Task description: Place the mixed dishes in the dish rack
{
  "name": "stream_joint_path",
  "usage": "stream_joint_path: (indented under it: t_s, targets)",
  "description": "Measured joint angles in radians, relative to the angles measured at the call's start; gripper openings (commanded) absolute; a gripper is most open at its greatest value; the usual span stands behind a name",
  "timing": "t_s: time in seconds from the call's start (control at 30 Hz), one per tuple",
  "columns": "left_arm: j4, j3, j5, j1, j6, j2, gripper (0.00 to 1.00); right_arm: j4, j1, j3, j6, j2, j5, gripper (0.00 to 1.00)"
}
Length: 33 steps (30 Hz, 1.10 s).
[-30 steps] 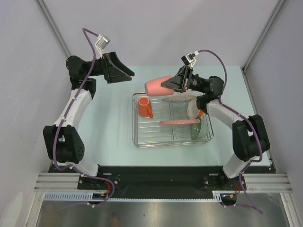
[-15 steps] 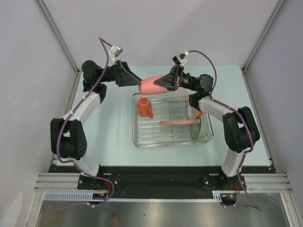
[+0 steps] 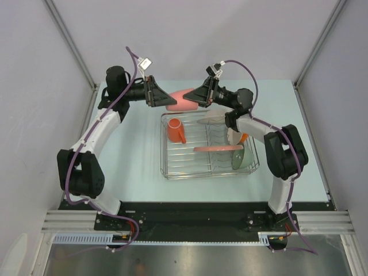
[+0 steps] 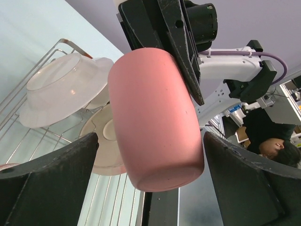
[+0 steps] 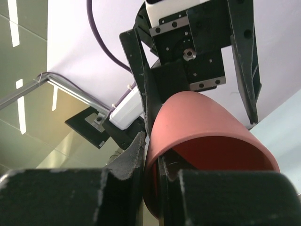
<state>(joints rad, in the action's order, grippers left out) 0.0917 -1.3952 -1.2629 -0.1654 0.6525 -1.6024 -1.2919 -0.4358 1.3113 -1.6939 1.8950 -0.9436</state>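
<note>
Two grippers meet over the far edge of the dish rack (image 3: 172, 172), with the pink tumbler (image 3: 179, 99) lying on its side in the air between them. The right gripper (image 3: 194, 98) is clamped on the tumbler's rim: its wrist view shows one finger (image 5: 134, 157) outside the wall and the other inside the mouth. The left gripper (image 3: 164, 99) is spread wide around the tumbler's closed base. In the left wrist view a gap shows between each of its fingers (image 4: 47, 183) and the pink wall, so it does not yet touch the tumbler.

Below, the silver wire rack sits on the pale blue table (image 3: 132, 144). The orange mug (image 3: 176, 130) stands in the rack's left part, mouth up. The pink plate (image 3: 218, 148) is propped on edge among the dividers near the middle. The pale green bowl (image 3: 238, 158) stands on edge at the near right corner. The orange-and-white bowl (image 3: 237, 137) leans on the right side. The white bowl (image 4: 61, 89) rests tilted at the rack's far end, just under the tumbler.
</note>
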Motion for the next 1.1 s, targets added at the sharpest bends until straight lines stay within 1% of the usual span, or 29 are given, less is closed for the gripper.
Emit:
stream_joint_path:
  t_s: [0.27, 0.47, 0.5, 0.53, 0.57, 0.6, 0.63, 0.67, 0.73, 0.77, 0.9, 0.93, 1.0, 1.03, 1.07, 1.1]
  targets:
    - [-0.003, 0.03, 0.0, -0.006, -0.006, 0.0, 1.0, 0.0, -0.016, 0.056, -0.008, 0.057, 0.024, 0.0]
    - [0.05, 0.039, 0.003, -0.008, 0.028, 0.0, 1.0, 0.0, -0.059, 0.095, -0.01, 0.084, 0.026, 0.0]
    - [0.061, 0.042, 0.003, -0.009, 0.032, 0.0, 0.98, 0.0, -0.066, 0.095, -0.009, 0.085, 0.024, 0.0]
    - [0.065, 0.042, -0.006, -0.009, 0.037, 0.0, 0.92, 0.0, -0.072, 0.097, -0.008, 0.085, 0.027, 0.0]
    - [0.071, 0.045, -0.008, -0.008, 0.039, 0.001, 0.83, 0.0, -0.074, 0.098, -0.007, 0.085, 0.028, 0.0]
    - [0.079, 0.048, -0.006, -0.008, 0.045, 0.004, 0.62, 0.0, -0.076, 0.1, -0.006, 0.085, 0.028, 0.0]
    - [0.084, 0.05, -0.005, -0.009, 0.052, 0.004, 0.53, 0.0, -0.074, 0.1, -0.006, 0.085, 0.028, 0.0]
    - [0.085, 0.051, -0.005, -0.01, 0.056, 0.005, 0.32, 0.002, -0.072, 0.1, 0.005, 0.085, 0.027, 0.0]
    - [0.064, 0.051, 0.005, -0.01, 0.051, 0.009, 0.15, 0.007, -0.069, 0.101, 0.026, 0.088, 0.026, 0.0]
    - [0.045, 0.049, 0.01, -0.01, 0.038, 0.009, 0.0, 0.009, -0.068, 0.101, 0.035, 0.09, 0.022, 0.0]
    - [-0.096, 0.009, 0.025, -0.005, -0.08, 0.009, 0.0, 0.02, -0.062, 0.101, 0.037, 0.091, 0.016, 0.0]
    - [-0.143, -0.009, 0.026, -0.002, -0.117, 0.009, 0.0, 0.019, -0.062, 0.101, 0.041, 0.091, 0.014, 0.03]
    - [-0.196, -0.026, 0.029, -0.001, -0.158, 0.009, 0.0, 0.021, -0.062, 0.101, 0.047, 0.091, 0.01, 0.1]
    - [-0.225, -0.034, 0.03, 0.0, -0.181, 0.009, 0.0, 0.026, -0.062, 0.101, 0.051, 0.091, 0.004, 0.23]
    - [-0.266, -0.046, 0.031, 0.002, -0.211, 0.008, 0.0, 0.032, -0.063, 0.101, 0.056, 0.091, 0.0, 0.3]
    - [-0.319, -0.063, 0.03, 0.003, -0.247, 0.005, 0.0, 0.042, -0.063, 0.101, 0.06, 0.091, -0.009, 0.33]
